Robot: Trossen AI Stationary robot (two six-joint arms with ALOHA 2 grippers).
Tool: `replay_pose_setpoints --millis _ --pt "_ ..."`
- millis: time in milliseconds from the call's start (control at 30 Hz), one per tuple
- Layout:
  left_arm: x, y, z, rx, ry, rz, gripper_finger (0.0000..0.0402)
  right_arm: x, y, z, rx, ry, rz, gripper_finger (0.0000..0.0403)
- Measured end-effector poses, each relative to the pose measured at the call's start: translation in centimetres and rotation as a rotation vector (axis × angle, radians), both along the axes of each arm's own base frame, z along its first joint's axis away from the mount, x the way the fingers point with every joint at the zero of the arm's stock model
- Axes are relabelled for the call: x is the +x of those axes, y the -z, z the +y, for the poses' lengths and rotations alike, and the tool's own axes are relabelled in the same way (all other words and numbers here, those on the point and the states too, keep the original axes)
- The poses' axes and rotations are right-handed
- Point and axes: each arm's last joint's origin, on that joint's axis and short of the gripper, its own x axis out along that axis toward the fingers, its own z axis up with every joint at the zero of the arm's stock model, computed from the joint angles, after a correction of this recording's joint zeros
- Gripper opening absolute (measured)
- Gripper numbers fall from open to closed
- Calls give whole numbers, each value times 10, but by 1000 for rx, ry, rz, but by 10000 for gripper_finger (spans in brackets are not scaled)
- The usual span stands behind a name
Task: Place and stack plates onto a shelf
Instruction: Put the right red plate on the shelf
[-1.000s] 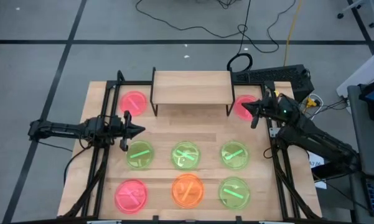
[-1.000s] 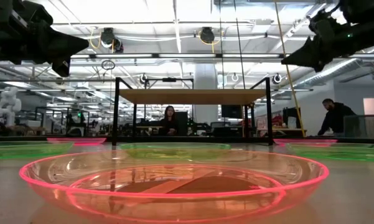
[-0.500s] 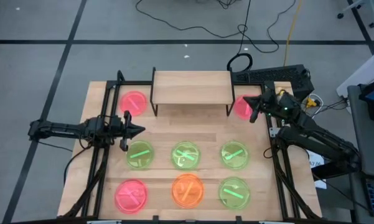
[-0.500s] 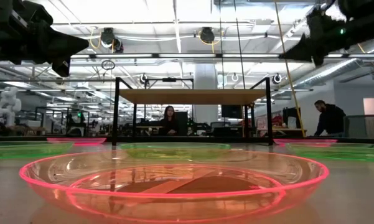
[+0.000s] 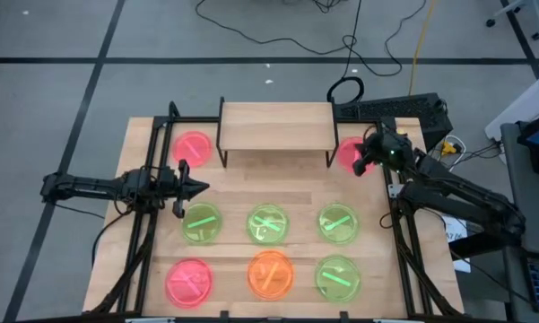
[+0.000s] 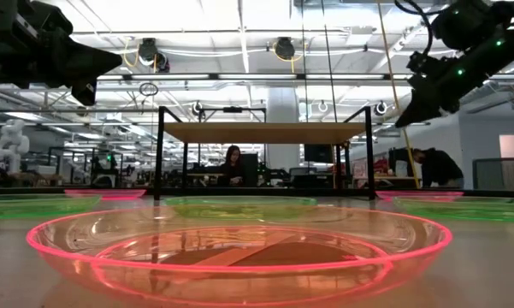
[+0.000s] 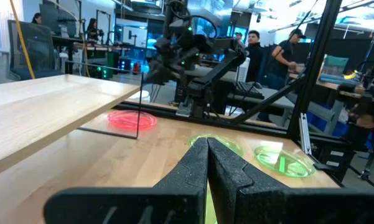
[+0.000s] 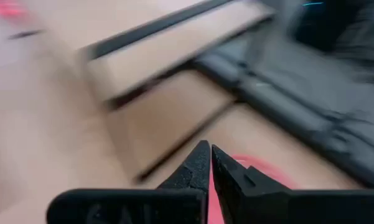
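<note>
A pink plate (image 5: 348,152), translucent, lies flat beside the shelf (image 5: 275,125). The right gripper (image 5: 360,167) hangs just over it, fingers (image 8: 198,163) clenched on nothing. The left gripper (image 5: 200,188) waits clenched beside a green plate (image 5: 202,222).

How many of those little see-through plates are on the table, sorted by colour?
Green plates: 4, the first at, the others at and.
Pink-red plates: 3, at and.
Orange plate: 1.
Total: 8 plates in view, none on the shelf.
</note>
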Motion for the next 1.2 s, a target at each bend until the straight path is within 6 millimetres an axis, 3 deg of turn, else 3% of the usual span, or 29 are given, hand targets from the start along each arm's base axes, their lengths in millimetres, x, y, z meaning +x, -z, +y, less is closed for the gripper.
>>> replay_pose_setpoints --millis 133,333,533,700,1200 --pt "0 0 0 0 0 0 10 4 3 6 51 -76 3 43" --pt "0 0 0 0 0 0 10 4 16 5 163 61 47 96" --pt "0 0 0 0 0 0 10 8 55 4 266 100 31 107" --pt "0 0 0 0 0 0 10 -1 84 8 273 154 153 107" --pt "0 0 0 0 0 0 10 12 80 14 26 -116 253 109"
